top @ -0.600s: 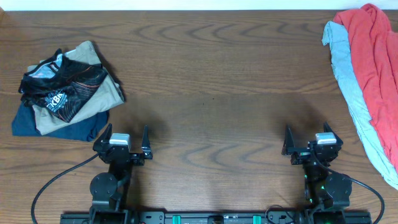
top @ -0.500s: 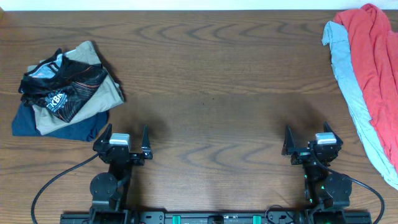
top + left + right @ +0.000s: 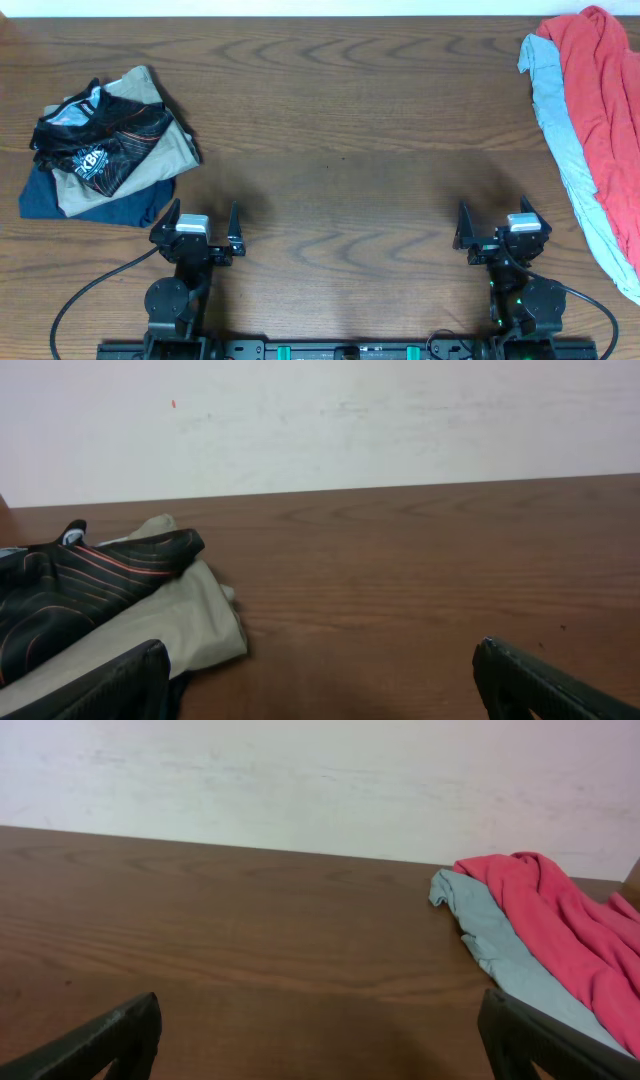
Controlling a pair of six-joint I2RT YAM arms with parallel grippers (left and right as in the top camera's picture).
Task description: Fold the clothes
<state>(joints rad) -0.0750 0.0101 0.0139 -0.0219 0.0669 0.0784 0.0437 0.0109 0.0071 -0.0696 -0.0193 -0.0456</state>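
A coral-red T-shirt (image 3: 605,90) lies crumpled at the table's far right edge, on top of a pale grey-blue shirt (image 3: 565,145). Both also show in the right wrist view, the red one (image 3: 560,925) and the grey-blue one (image 3: 500,945). My left gripper (image 3: 200,222) is open and empty near the front left. My right gripper (image 3: 495,222) is open and empty near the front right, well left of the shirts. The lettering on the red shirt is hidden.
A stack of folded clothes (image 3: 100,150) sits at the left: black patterned on top, tan and dark blue beneath. It also shows in the left wrist view (image 3: 90,610). The wooden table (image 3: 340,140) ends at a white wall (image 3: 320,420).
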